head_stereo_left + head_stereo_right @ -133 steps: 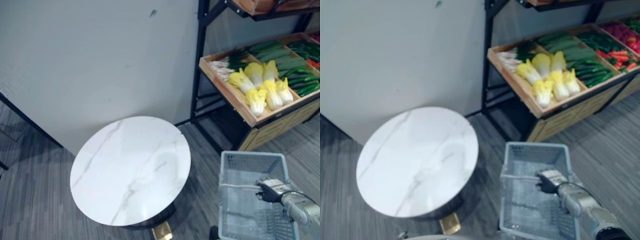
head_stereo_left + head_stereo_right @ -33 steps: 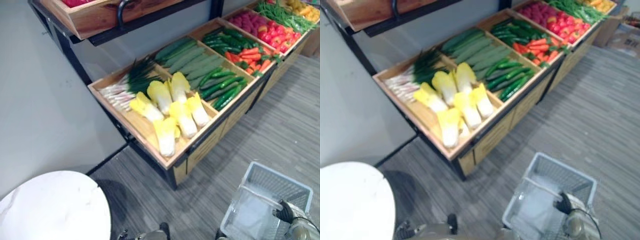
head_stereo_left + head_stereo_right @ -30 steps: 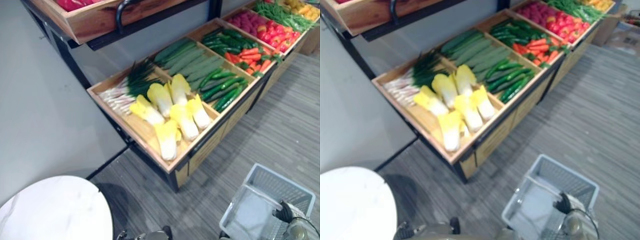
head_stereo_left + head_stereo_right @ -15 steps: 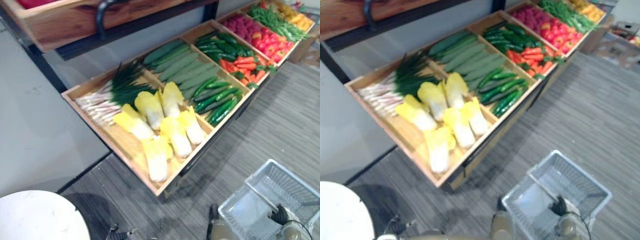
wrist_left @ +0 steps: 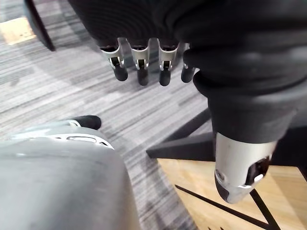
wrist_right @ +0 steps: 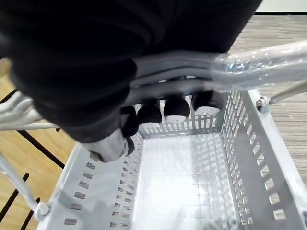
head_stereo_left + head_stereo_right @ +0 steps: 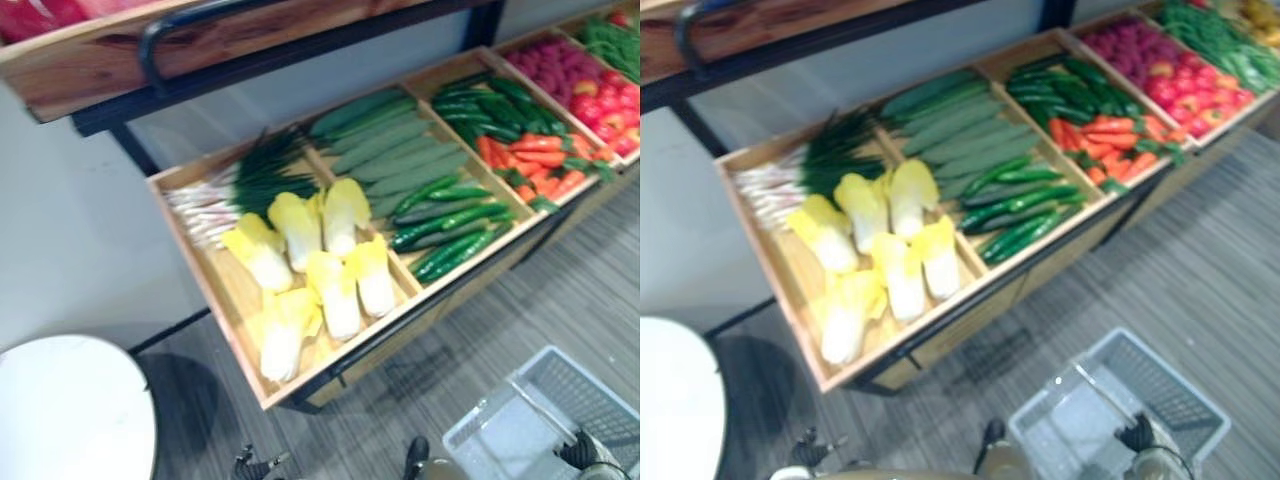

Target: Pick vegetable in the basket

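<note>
The wooden display tray [image 7: 205, 285] holds yellow-white cabbages [image 7: 310, 260], green onions [image 7: 230, 185], long pale green gourds [image 7: 385, 140], small dark cucumbers [image 7: 450, 220], carrots [image 7: 535, 160] and red produce [image 7: 585, 85]. A grey plastic basket [image 7: 530, 420] hangs low at the right, below the tray's front edge. My right hand [image 7: 1140, 437] is shut on the basket's handle [image 6: 249, 62], fingers [image 6: 175, 108] curled round it. Inside, the basket [image 6: 249, 129] is bare. My left hand [image 5: 139, 62] hangs over the floor with relaxed fingers, holding nothing.
A round white marble table [image 7: 60, 420] stands at the lower left. An upper wooden shelf [image 7: 170, 40] with a black bar overhangs the tray's back. The rack's black frame leg [image 5: 187, 139] and wooden base are beside my left hand. Grey striped floor [image 7: 560, 290] lies before the rack.
The whole picture has shifted as the camera moved: the rack now sits closer and more central, the table further to the lower left. The basket stays in my right hand.
</note>
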Tool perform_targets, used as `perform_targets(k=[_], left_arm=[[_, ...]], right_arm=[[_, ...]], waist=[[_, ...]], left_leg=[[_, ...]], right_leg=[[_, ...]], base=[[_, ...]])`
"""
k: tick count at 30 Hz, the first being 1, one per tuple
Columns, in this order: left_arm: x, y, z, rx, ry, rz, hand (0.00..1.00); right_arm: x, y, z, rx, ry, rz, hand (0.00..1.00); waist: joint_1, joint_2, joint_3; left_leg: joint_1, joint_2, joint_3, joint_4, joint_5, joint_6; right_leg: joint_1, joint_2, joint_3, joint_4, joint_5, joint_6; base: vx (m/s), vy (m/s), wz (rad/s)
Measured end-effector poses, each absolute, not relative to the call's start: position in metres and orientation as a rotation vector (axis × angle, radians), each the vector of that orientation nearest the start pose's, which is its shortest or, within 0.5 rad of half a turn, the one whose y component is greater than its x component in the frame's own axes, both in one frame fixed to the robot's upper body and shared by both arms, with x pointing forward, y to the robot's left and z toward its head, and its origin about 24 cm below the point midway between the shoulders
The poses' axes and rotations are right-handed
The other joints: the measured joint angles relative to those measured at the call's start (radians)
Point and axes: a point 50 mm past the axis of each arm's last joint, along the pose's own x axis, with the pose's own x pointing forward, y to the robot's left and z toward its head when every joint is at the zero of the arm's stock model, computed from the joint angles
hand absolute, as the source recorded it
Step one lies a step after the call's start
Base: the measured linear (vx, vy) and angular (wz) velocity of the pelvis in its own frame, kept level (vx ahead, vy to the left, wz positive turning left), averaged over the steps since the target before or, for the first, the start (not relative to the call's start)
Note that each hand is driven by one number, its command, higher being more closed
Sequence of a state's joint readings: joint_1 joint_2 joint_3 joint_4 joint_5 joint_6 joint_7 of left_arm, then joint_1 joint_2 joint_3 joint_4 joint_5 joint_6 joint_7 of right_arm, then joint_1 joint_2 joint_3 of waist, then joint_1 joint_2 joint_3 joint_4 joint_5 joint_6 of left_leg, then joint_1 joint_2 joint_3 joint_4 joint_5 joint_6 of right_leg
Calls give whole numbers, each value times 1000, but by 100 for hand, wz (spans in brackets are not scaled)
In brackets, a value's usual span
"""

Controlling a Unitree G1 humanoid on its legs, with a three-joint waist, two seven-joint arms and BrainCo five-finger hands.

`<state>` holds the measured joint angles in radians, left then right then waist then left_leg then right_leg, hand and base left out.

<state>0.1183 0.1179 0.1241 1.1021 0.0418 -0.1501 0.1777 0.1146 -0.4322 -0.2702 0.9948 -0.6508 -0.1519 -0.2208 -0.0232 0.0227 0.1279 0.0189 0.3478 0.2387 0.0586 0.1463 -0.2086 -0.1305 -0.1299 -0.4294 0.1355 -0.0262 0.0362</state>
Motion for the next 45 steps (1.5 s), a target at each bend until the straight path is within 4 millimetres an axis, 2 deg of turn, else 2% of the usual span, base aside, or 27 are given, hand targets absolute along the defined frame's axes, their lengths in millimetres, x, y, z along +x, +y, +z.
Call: perform_targets(k=[1,3,4,5,7,8,11,12,14,15,16,21,24,28,30,32,34,38,40,45], left_arm=[[74,220,-160,171,1067,334,0],[67,217,-161,168,1087,335,0],[68,217,-161,168,1087,335,0],[75,216,-160,171,1067,326,0],[82,215,-159,178,1050,318,0],[86,216,-158,188,1040,314,0],[81,229,-156,231,1052,318,0],[78,233,-157,249,1065,317,0],[77,238,-156,267,1068,319,0],[77,244,-154,284,1067,323,0],[77,248,-153,292,1066,330,0],[79,255,-150,285,1048,368,0],[84,256,-149,292,1030,380,0],[106,256,-137,294,914,406,0],[133,248,-119,274,755,414,0],[151,239,-102,247,626,433,0],[166,223,-78,201,456,472,0],[171,211,-45,207,284,516,0],[179,208,-18,228,155,522,0],[192,195,12,267,1,445,0]], right_arm=[[107,-345,-96,-957,905,-265,100],[104,-347,-96,-947,910,-287,100],[101,-347,-96,-940,916,-296,100],[91,-349,-98,-910,941,-328,100],[82,-349,-100,-885,959,-358,100],[79,-347,-102,-858,972,-376,100],[81,-333,-110,-811,981,-371,100],[81,-330,-112,-803,983,-368,100],[79,-326,-115,-790,991,-361,100],[75,-322,-118,-776,1008,-354,100],[73,-320,-120,-761,1019,-360,100],[76,-319,-122,-751,1031,-348,100],[84,-315,-122,-750,1004,-325,100],[87,-315,-121,-748,988,-325,100],[86,-315,-121,-749,987,-324,100],[85,-316,-120,-753,985,-330,100],[79,-320,-119,-766,990,-344,100],[73,-326,-117,-790,994,-366,100],[69,-327,-117,-795,1000,-376,100],[71,-325,-117,-804,991,-360,100]], waist=[[7,-2,2],[0,-3,2],[-3,-2,2],[-5,-1,1],[-9,1,-3],[-20,3,-11],[-17,-54,-11],[-18,-64,-12],[-26,-65,-11],[-27,-67,-10],[-26,-68,-11],[1,-68,-16],[4,-77,-26],[4,-79,-26],[7,-66,-29],[10,-52,-33],[17,-26,-39],[25,-8,-49],[25,-4,-51],[22,-6,-52]], left_leg=[[-12,-22,16,65,-71,-7],[-15,-68,24,133,-167,-2],[-15,-79,26,137,-187,0],[-11,-94,30,103,-214,4],[6,-113,32,11,-219,17],[23,-135,27,-73,-201,43],[34,-191,21,-128,-168,66],[28,-198,13,-132,-172,75],[25,-200,-10,-143,-181,82],[25,-193,-29,-142,-182,84],[25,-184,-38,-142,-182,83],[20,-156,-49,-141,-180,80],[-13,-154,-49,-136,-174,71],[-16,-165,-51,-114,-156,64],[-25,-160,-62,-105,-154,59],[-39,-154,-72,-99,-151,55],[-51,-146,-89,-95,-149,52],[-51,-146,-95,-96,-149,51],[-51,-150,-111,-98,-145,53],[-41,-152,-113,-112,-136,55]], right_leg=[[1,-14,-6,-5,5,-7],[16,-32,-16,-12,10,-2],[21,-38,-26,-12,12,1],[31,-51,-53,-22,22,17],[32,-59,-80,-37,42,35],[31,-64,-95,-48,61,45],[23,-111,-82,-47,95,61],[8,-124,-27,-12,98,65],[-3,-118,102,24,108,80],[-7,-104,186,44,117,75],[-7,-95,205,55,121,71],[-10,-69,214,45,124,69],[-3,-63,216,-35,135,86],[49,-60,197,-141,132,90],[65,-56,179,-157,115,105],[64,-50,162,-160,109,101],[64,-40,149,-159,101,95],[66,-41,142,-153,91,94],[72,-45,132,-151,90,94],[83,-48,122,-151,90,94]], base=[[-39,88,8],[-41,120,15],[-92,242,49],[-85,210,46],[-90,249,60],[-94,264,59],[-70,146,19],[-73,112,16],[-40,123,38],[-4,121,45],[24,56,31],[22,-24,0],[29,-33,-4],[39,-29,1],[-19,-69,17],[-50,-52,18],[-41,-46,16],[-11,-12,6],[-2,0,16],[-6,-1,8]])
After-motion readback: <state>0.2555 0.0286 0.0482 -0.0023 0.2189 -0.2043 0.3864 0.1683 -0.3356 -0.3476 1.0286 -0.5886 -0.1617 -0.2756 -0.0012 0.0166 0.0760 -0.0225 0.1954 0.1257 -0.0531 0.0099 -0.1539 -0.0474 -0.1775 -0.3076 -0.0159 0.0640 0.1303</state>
